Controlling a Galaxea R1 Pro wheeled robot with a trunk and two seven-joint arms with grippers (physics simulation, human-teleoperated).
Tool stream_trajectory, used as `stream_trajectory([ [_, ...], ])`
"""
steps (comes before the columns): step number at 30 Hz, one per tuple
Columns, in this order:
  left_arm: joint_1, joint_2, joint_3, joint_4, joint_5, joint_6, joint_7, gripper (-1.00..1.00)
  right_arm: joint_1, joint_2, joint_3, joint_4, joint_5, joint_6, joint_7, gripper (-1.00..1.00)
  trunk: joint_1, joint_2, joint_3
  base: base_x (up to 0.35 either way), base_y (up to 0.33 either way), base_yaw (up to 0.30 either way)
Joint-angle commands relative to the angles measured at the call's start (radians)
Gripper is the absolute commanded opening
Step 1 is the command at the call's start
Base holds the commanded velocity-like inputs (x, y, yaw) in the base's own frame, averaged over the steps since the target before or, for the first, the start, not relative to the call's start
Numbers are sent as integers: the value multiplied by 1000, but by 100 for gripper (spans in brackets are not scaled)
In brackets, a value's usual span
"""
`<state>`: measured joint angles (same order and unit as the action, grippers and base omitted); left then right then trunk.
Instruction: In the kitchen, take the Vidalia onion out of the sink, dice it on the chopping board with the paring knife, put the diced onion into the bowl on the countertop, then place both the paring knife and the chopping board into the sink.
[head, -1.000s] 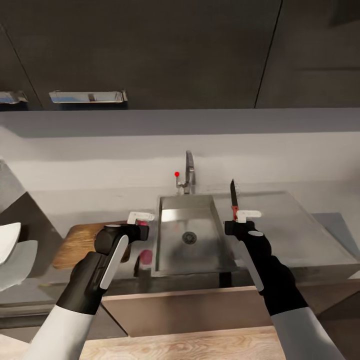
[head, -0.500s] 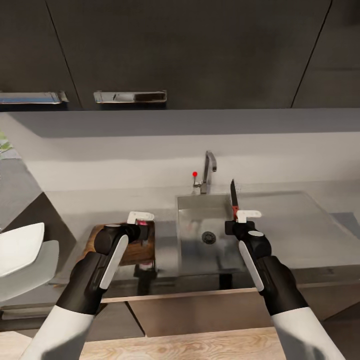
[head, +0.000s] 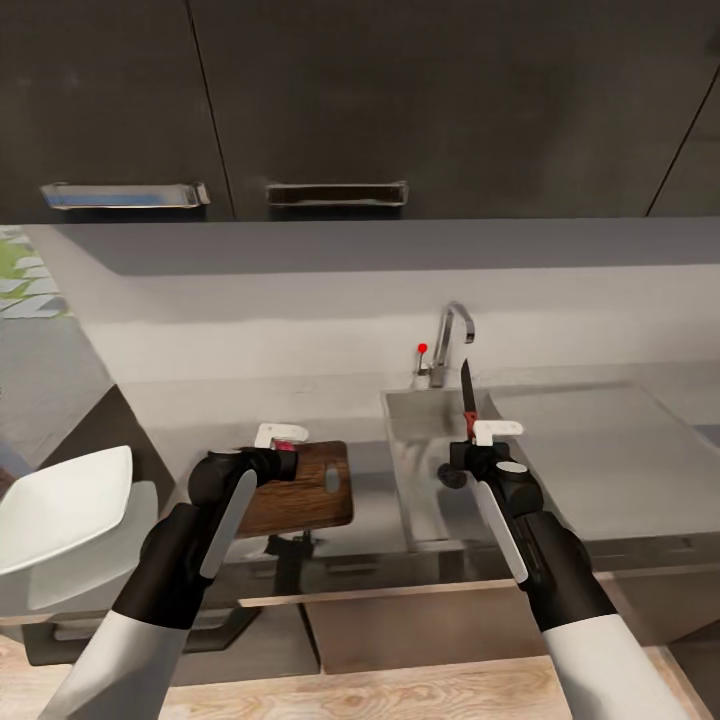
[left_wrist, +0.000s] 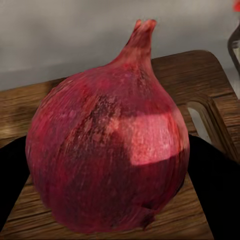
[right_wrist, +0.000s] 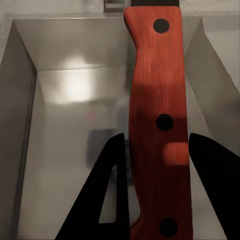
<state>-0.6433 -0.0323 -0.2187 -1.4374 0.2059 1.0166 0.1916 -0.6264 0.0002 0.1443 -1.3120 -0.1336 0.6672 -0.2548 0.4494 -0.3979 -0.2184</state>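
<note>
Head view: left gripper clamped on the onion, held over the middle of the board on the countertop. Right gripper clamped on the knife, blade up, over the sink. Bowl far left. Left wrist view: onion above wood grain, whether touching unclear. Judgement: lower the onion mid-board, away from the slot handle, release gently so it won't roll; bring the knife across afterwards.
</note>
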Motion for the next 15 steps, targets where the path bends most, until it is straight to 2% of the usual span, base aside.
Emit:
stream_trajectory([
  [1,-1,0,-1,0,10,4,9,-100,-1,0,1,-1,-11,3,-9,-100,1,-2,-2,0,51,0],
  [15,-1,0,-1,11,10,3,9,-100,-1,1,1,-1,-9,3,-11,-100,1,-2,-2,0,6,0],
])
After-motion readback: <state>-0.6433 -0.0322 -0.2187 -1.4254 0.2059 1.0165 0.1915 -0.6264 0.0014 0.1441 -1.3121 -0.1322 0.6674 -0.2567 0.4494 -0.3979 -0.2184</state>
